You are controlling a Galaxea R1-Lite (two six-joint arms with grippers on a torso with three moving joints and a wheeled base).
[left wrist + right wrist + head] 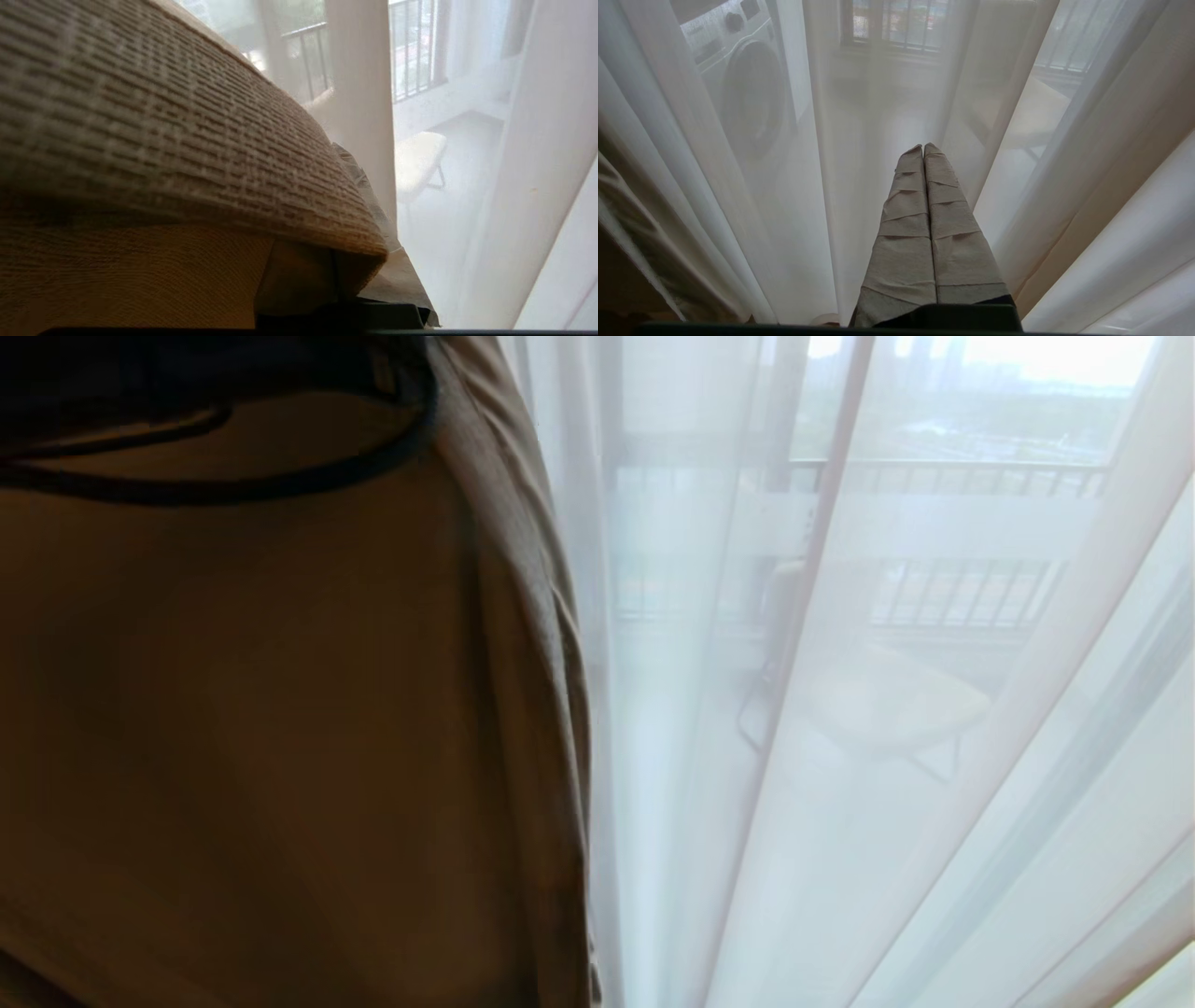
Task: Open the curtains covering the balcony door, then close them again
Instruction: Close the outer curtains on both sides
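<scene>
**A:** Brown woven cloth fills the left half of the head view – that's the heavy opaque drape (280, 728) of the curtains, bunched in folds, with a dark cable (280, 485) looped across its upper part.

**B:** And to its right?

**A:** The thin white see-through sheer (840, 756) hangs in long pleats across the glass. Through it a pale chair (887, 705) and a barred railing (952, 476) show on the balcony.

**B:** Where is the left claw?

**A:** In its wrist view the coarse drape (163, 130) lies folded over it and hides it almost entirely; only a bit of taped finger (397, 275) peeks out below the fold. It's clenched, probably with the cloth pinched in it, though the fold hides the contact.

**B:** The right one?

**A:** The right claw (923, 148) points at the sheer (859, 140), its two tape-wrapped fingers (906, 224) pressed together with nothing between them. A white washing machine (738, 84) shows dimly behind the fabric.
</scene>
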